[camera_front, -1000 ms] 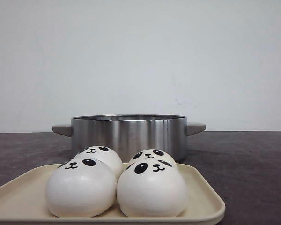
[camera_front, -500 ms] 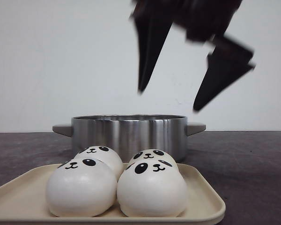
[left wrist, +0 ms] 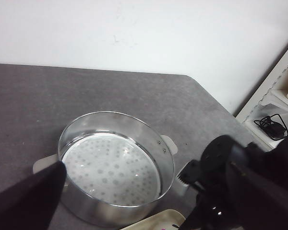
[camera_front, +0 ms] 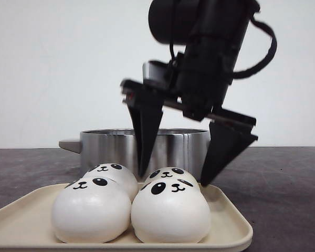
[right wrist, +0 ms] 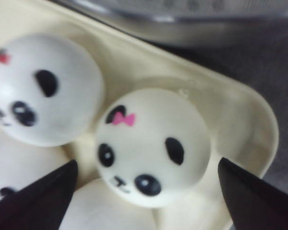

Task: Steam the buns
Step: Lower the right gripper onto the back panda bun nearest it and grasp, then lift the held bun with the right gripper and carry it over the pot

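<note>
Jaws spread, right gripper (camera_front: 174,178) | smooth domed buns (camera_front: 170,210) | steel pot (camera_front: 144,148)

Even, soft light fills all three views, with no hard shadows. The brushed steel pot (camera_front: 144,149) carries vertical glare streaks at centre frame. The right wrist view is blurred throughout, softest on the white panda-faced buns (right wrist: 151,146) at its left edge.

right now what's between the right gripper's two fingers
The right gripper is open and straddles the back right bun, the one with a pink bow. The right wrist view shows it centred in the gap, fingers not yet touching; the front view agrees.
</note>
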`<act>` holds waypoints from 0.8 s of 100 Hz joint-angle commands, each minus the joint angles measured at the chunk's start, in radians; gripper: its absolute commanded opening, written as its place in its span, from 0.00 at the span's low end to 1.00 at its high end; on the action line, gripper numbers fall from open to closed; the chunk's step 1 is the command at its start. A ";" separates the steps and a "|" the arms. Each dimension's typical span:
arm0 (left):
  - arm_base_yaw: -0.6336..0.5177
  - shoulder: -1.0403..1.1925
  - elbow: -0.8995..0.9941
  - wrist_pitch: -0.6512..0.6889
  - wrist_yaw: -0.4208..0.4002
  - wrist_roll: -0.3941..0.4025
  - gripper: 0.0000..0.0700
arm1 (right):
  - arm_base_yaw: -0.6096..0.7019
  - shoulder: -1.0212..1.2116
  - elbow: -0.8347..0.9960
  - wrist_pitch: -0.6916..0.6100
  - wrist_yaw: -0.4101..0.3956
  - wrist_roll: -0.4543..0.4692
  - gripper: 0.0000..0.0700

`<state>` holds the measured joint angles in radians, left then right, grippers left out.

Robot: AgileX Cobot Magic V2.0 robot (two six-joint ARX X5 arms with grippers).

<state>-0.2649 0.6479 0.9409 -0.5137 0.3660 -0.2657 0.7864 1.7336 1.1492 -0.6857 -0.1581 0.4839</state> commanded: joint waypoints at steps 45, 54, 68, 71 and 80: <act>-0.004 0.005 0.014 0.011 0.001 -0.005 0.96 | 0.010 0.053 0.013 0.000 0.043 0.024 0.00; -0.004 0.005 0.014 0.011 0.001 -0.005 0.96 | 0.016 0.052 0.013 0.006 0.082 0.022 0.00; -0.004 0.005 0.014 0.008 0.001 -0.005 0.96 | 0.021 0.000 0.015 -0.003 0.099 0.000 0.00; -0.004 0.005 0.014 0.008 0.001 -0.005 0.96 | 0.027 -0.021 0.017 -0.006 0.099 -0.003 0.00; -0.004 0.005 0.014 0.010 0.001 -0.006 0.96 | 0.043 -0.103 0.031 -0.016 0.093 -0.007 0.00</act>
<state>-0.2653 0.6479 0.9409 -0.5140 0.3660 -0.2729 0.8070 1.6894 1.1492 -0.7002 -0.0639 0.4934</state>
